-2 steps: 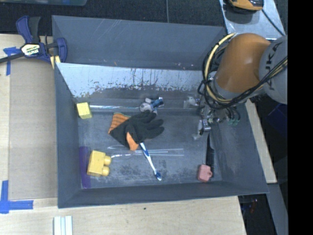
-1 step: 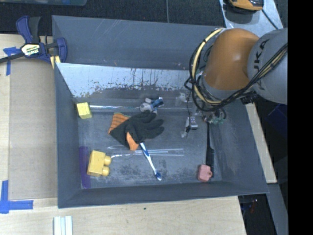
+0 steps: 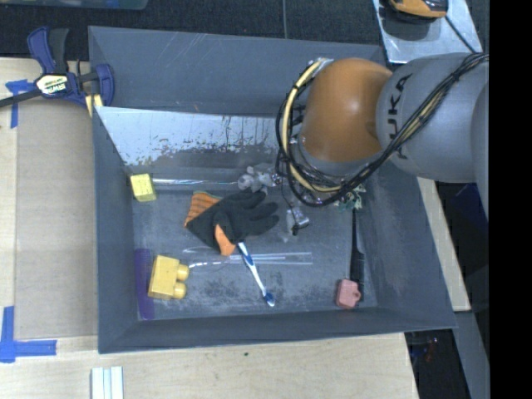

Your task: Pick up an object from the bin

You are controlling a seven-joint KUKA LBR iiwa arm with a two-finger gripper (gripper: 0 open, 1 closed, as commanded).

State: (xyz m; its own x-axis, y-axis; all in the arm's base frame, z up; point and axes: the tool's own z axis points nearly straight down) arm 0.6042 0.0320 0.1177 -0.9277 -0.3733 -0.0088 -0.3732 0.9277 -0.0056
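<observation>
My gripper (image 3: 276,199) hangs under the arm's orange cover, right of the bin's middle. Its two metal fingertips (image 3: 298,220) stand apart, open, with nothing gripped between them. Just to their left a black glove with orange patches (image 3: 235,217) lies crumpled, and its right edge reaches in between the tips. A blue and white toothbrush (image 3: 254,274) lies slantwise below the glove. Across it lies a clear thin rod (image 3: 283,258). A black-handled tool with a pink head (image 3: 348,293) rests by the right wall.
A small yellow block (image 3: 143,187) sits at the back left of the bin floor. A larger yellow block (image 3: 168,277) lies at the front left on a purple strip. The arm and its cables cover the bin's back right.
</observation>
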